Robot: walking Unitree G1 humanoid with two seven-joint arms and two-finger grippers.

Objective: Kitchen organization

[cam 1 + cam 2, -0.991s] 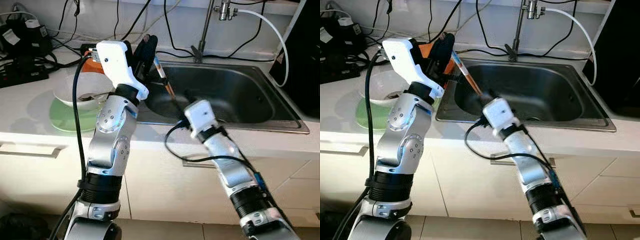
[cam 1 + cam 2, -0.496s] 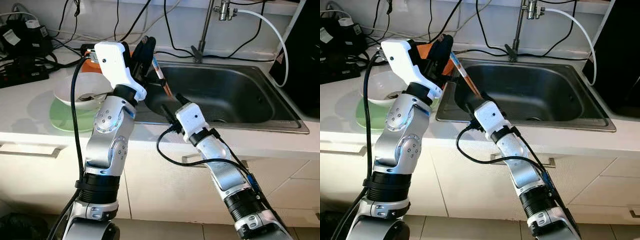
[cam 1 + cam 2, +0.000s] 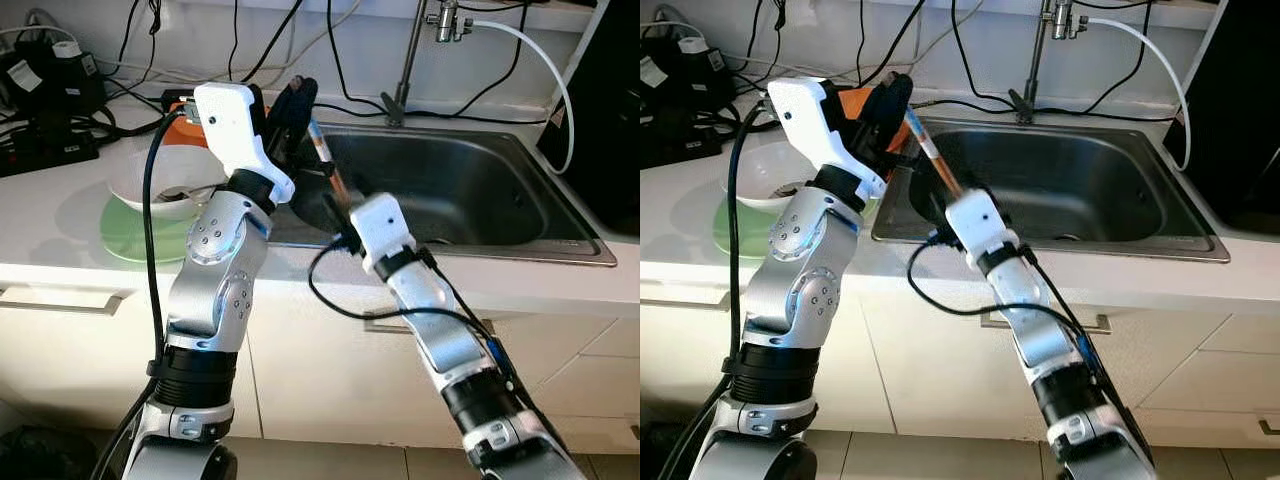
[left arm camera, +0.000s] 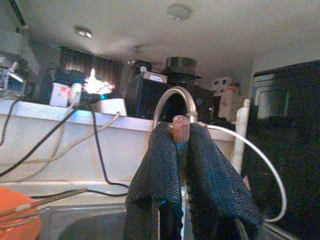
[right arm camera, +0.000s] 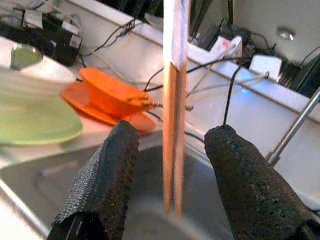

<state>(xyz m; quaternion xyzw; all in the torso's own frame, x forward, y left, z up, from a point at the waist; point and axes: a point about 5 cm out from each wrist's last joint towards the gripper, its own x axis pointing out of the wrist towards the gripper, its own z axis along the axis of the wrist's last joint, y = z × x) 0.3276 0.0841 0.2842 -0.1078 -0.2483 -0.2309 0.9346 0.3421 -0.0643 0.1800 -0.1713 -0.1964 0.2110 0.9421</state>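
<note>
A: What is held at this moment, and by which gripper?

B: A pair of chopsticks is clamped between the fingers of the left gripper, near one end. From there they slant down over the near left corner of the sink. In the left wrist view the wooden tip is seen pinched between the two black pads.

A: And the right gripper?

B: The right gripper is raised to the lower part of the chopsticks. Its fingers are spread apart, one on each side of the sticks, and no contact can be seen. It looks as if a handover from left to right is being prepared, though this is only judged from the pose.

A: What has been dealt with so far?

B: Little can be counted as finished. On the counter left of the sink a white bowl is stacked on a green plate, and orange dishes lie behind them near the wall. Whether these were already sorted cannot be told.

A: What is left, then?

B: The chopsticks are not yet put down anywhere. They would have to be passed or set in their place, and the dishes on the counter may still need tidying.
</note>
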